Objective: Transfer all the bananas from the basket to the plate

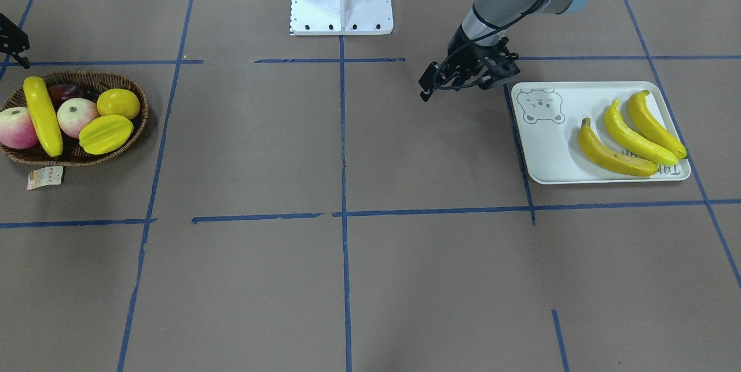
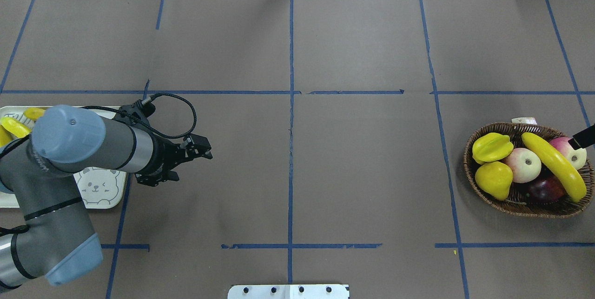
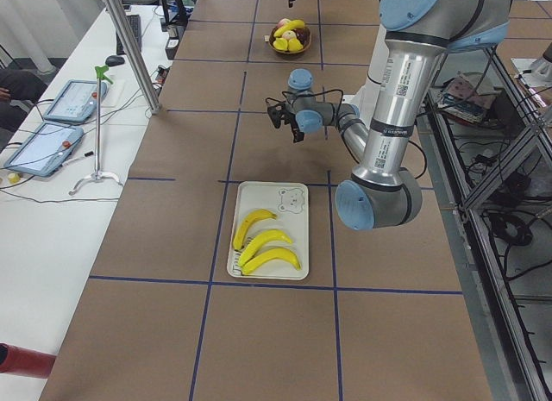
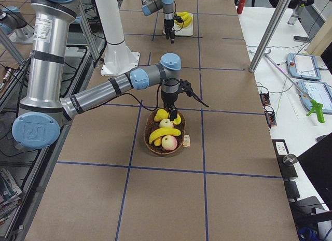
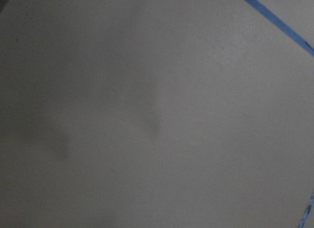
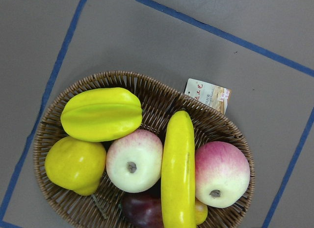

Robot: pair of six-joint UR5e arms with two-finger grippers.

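Brown table (image 1: 405,279) crossed by blue tape lines (image 1: 343,129)

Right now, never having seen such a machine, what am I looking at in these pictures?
Two robot arms stand at one brown table, each ending in a two-finger gripper. Two pictures look down on the table, two look along it from its ends, two come from cameras on the wrists. At one end three bananas lie on a white plate with a bear drawing; the left gripper hovers beside it, holding nothing. At the other end the right gripper hangs open over a wicker basket that holds one more banana, two apples, a starfruit, a round yellow fruit and a dark red one. The left wrist camera sees only bare table.
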